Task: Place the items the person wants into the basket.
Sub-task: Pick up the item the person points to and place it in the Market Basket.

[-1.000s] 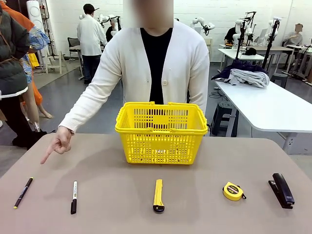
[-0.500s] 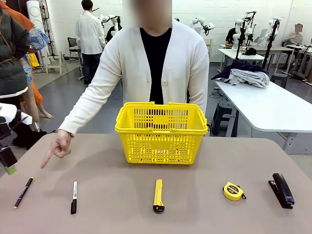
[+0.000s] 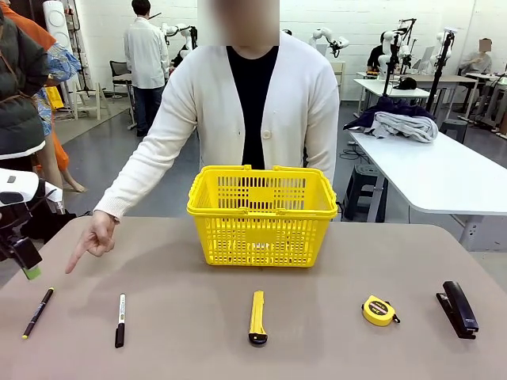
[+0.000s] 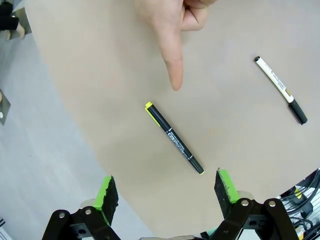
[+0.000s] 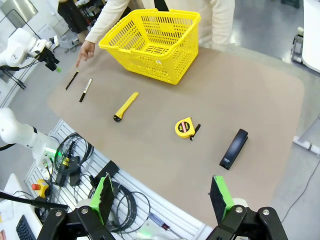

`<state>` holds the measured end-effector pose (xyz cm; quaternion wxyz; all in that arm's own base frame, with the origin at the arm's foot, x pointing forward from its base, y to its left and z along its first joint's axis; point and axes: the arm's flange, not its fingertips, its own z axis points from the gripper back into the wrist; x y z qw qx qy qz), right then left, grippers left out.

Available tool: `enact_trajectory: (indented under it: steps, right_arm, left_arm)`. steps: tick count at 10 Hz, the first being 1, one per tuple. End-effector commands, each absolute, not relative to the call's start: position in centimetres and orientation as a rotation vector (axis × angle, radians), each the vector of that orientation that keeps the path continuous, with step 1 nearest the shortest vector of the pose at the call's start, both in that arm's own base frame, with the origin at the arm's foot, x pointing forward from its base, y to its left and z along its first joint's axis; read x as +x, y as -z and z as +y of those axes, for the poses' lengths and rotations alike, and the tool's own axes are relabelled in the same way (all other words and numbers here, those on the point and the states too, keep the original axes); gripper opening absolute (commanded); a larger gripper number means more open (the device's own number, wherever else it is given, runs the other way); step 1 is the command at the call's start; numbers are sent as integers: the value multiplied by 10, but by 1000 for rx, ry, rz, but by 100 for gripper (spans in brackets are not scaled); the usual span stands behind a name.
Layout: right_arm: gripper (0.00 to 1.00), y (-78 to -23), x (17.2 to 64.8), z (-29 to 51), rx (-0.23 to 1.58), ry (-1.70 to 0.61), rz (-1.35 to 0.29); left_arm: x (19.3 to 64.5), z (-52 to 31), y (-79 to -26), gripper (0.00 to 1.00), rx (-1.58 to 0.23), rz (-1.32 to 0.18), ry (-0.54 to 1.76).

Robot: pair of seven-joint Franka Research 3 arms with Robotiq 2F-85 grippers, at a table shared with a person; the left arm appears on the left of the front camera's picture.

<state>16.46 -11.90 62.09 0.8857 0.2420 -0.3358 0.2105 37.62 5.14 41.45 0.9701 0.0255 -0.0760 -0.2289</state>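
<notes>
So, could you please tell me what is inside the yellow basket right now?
From the right wrist view, the basket shows its bare lattice floor; pen, marker and knife lie outside on the table. Its near wall hides the floor's front strip.

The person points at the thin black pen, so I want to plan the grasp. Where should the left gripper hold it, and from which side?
Take the thin black pen at mid-barrel, from straight above: it lies flat on the table, long and slim. It runs slantwise to the open left gripper, so probably turn the wrist until the pads face its long sides.
</notes>
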Motion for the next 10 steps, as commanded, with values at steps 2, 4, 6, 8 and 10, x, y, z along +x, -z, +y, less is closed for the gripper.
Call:
enact_trajectory:
  steps: [2, 4, 6, 8, 10]
  right_arm:
    - [100, -621, 164, -118, 511, -452, -700]
    - [100, -621, 164, -118, 511, -452, -700]
    - [100, -621, 164, -118, 511, -452, -700]
    - [100, -621, 164, -118, 511, -452, -700]
    - [100, -621, 164, -118, 511, -452, -700]
  left_arm:
    - [372, 54, -419, 100, 55, -144, 463]
    - [377, 50, -385, 100, 58, -95, 463]
    - [376, 43, -333, 100, 55, -56, 319]
    - [375, 43, -312, 100, 46, -64, 232]
    - [376, 48, -303, 100, 57, -116, 158]
